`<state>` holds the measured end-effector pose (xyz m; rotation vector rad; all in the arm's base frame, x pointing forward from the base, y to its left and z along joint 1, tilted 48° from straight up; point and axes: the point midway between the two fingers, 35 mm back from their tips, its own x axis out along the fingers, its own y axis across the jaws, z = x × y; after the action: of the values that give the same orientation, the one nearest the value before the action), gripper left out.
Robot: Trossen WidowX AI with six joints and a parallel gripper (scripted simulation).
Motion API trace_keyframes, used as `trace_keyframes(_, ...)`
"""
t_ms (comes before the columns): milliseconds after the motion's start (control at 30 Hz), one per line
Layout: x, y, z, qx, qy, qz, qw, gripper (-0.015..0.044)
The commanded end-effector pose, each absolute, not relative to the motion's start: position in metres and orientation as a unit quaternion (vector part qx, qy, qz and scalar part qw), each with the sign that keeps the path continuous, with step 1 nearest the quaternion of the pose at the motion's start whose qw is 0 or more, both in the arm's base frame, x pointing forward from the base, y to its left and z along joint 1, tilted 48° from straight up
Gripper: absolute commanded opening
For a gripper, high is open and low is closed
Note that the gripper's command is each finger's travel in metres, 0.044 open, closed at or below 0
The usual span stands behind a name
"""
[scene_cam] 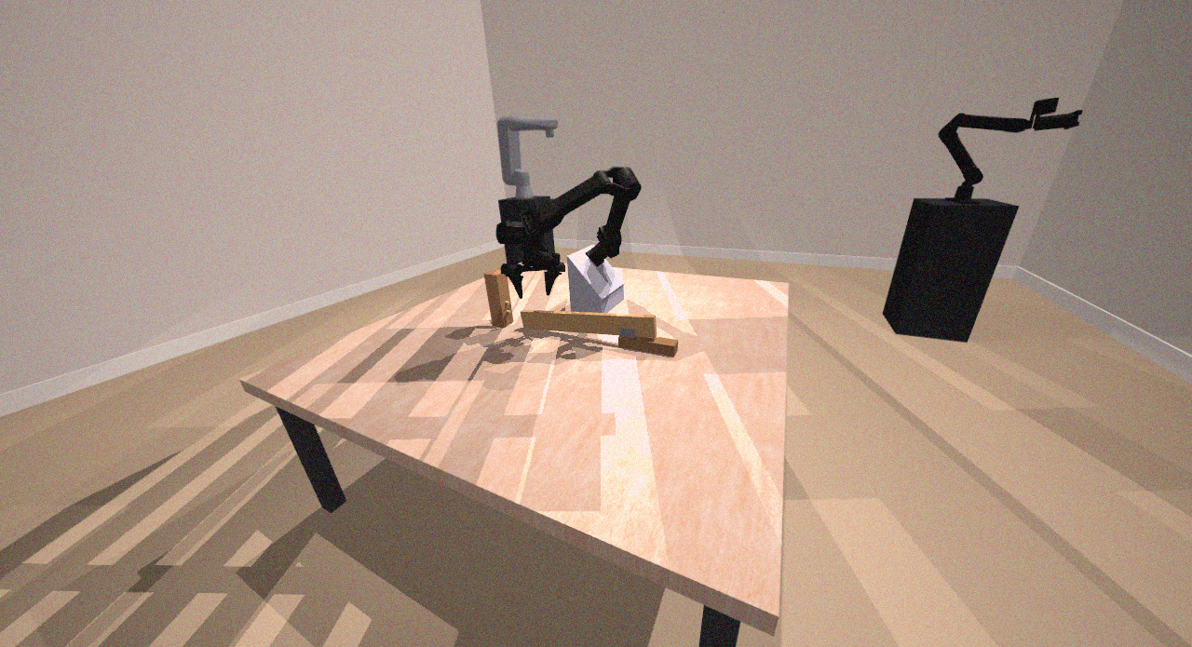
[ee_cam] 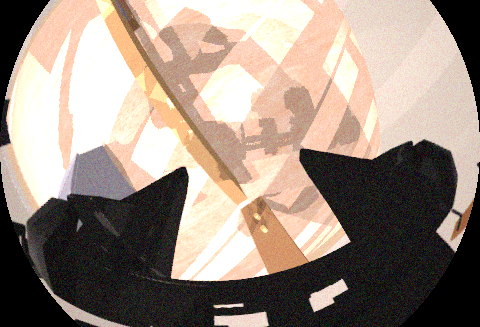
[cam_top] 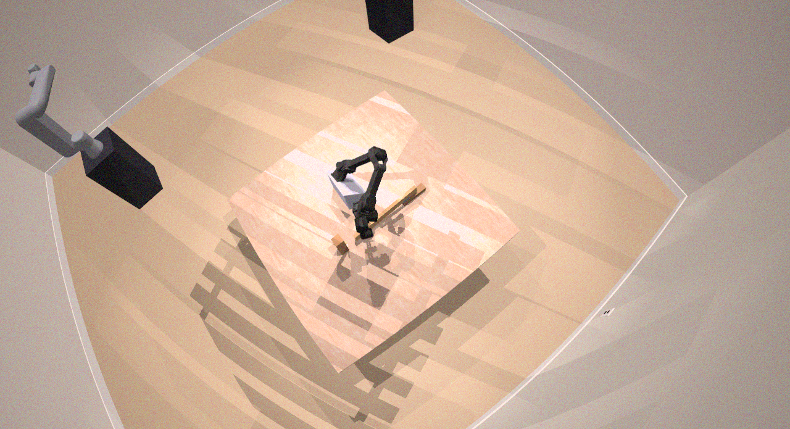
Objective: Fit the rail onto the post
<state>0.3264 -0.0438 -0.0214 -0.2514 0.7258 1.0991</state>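
The long wooden rail (cam_top: pixel 397 207) (scene_cam: pixel 583 322) (ee_cam: pixel 125 42) has its far end in the bracket (scene_cam: pixel 628 332) on the low footboard block (scene_cam: pixel 658 345) (cam_top: pixel 421 189). Its near end is down on the table, a short gap from the upright post (cam_top: pixel 339 243) (scene_cam: pixel 497 300) (ee_cam: pixel 275 247). Two pegs (ee_cam: pixel 257 216) (scene_cam: pixel 507 307) stick out of the post towards the rail. My gripper (scene_cam: pixel 535 294) (ee_cam: pixel 244 163) is open and empty, pointing down above the near part of the rail. In the wrist view the rail's near end shows between the fingers. The holes in the rail's end are hidden.
My arm's pale angled base (cam_top: pixel 353 197) (scene_cam: pixel 596 297) stands behind the rail. The wooden table (scene_cam: pixel 667 477) has its edges well away from the rail. Black pedestals (cam_top: pixel 124 170) (scene_cam: pixel 950 268) with other arms stand off the table.
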Motion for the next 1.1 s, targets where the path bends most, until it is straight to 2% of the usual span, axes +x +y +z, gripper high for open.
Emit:
trace_keyframes(0,0.299,0.005,-0.025,-0.268,0.244,0.633,0.684,0.044)
trace_keyframes(1067,0.306,0.031,-0.048,-0.269,0.245,0.632,0.684,0.044)
